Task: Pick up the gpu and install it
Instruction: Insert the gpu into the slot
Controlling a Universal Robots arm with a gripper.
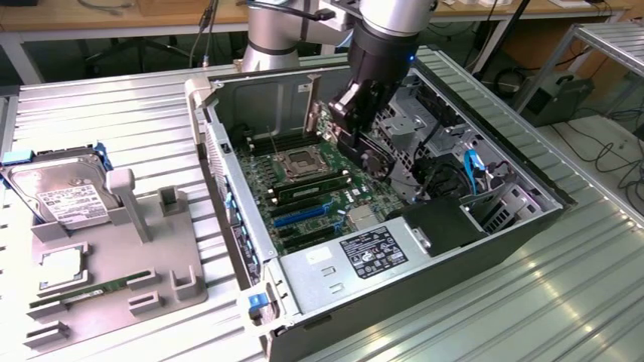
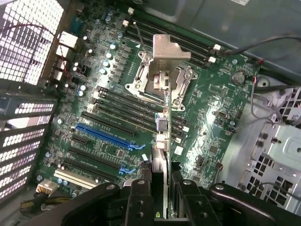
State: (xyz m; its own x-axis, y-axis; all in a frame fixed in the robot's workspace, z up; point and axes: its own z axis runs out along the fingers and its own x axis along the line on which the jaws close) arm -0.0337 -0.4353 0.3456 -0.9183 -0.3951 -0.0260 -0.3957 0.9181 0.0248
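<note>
Silver-bracketed and clamped edge-on in my end effector (image 2: 162, 188), the gpu (image 2: 162, 127) hangs inside the computer case (image 1: 252, 90) above the motherboard (image 2: 221, 117) by the CPU socket (image 2: 141, 82), not lined up over the blue expansion slot (image 2: 106, 134), so I judge a skewed descent could jam its edge into components.

The gpu (image 2: 161, 150) was held edge-on in the gripper (image 2: 162, 175), pinched near its middle between the two closed fingers (image 2: 141, 197), so it showed as a thin strip with small parts along its rim. Its silver metal bracket (image 2: 168, 49) sat at the far end, broad and bent. The card hung above the green motherboard (image 2: 216, 122), not seated in it; in the exterior view it stood at about two o'clock from the CPU socket (image 2: 141, 82)
</note>
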